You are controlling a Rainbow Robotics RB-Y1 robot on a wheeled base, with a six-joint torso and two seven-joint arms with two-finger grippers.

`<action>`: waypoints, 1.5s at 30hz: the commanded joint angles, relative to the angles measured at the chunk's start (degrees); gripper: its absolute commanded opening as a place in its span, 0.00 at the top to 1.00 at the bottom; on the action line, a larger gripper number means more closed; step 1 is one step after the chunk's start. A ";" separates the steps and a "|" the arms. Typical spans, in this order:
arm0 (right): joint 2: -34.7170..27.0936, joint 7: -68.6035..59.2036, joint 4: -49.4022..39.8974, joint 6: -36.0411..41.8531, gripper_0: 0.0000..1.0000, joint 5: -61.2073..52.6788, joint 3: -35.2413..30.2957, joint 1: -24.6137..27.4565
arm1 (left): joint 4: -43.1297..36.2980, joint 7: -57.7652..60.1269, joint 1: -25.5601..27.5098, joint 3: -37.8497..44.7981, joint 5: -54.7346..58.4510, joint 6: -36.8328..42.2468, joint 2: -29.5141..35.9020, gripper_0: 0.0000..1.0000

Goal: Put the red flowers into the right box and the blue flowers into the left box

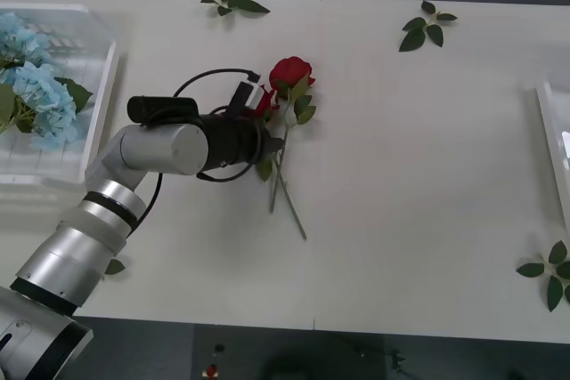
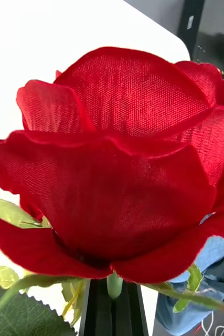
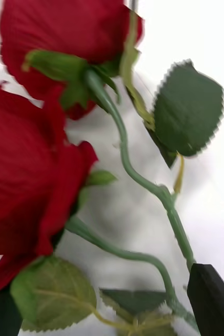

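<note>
Red flowers (image 1: pixel 289 73) on the white table (image 1: pixel 419 175), left gripper (image 1: pixel 272 142) at their stems.
Jaws parted around the stems; right gripper (image 2: pixel 113 312) pinches another rose's stem (image 2: pixel 113 286).

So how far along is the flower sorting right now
Done: blue flowers already lie in the left box. In hand: the left gripper is down at two red flowers mid-table, one black finger beside their stems; the right gripper holds another red rose by its stem. Left: these roses must reach the right box.
</note>
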 commanded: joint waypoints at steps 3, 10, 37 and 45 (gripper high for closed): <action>-0.33 0.60 1.41 -0.98 0.00 -0.42 -1.36 -1.84 | -0.83 4.55 0.64 1.09 0.17 -5.91 1.23 0.13; -0.33 0.95 1.24 -0.98 0.00 -2.52 -1.36 -1.84 | -0.83 13.34 1.43 0.92 -1.41 -6.61 2.02 0.13; 3.27 4.03 -16.34 7.45 0.00 -45.24 -13.23 2.47 | -0.04 31.27 -4.37 -8.84 -2.46 -6.79 3.69 0.14; 4.94 18.18 -29.09 7.19 0.00 -46.21 -31.16 17.76 | 0.93 31.88 -5.25 -10.07 -5.10 -6.79 3.61 0.47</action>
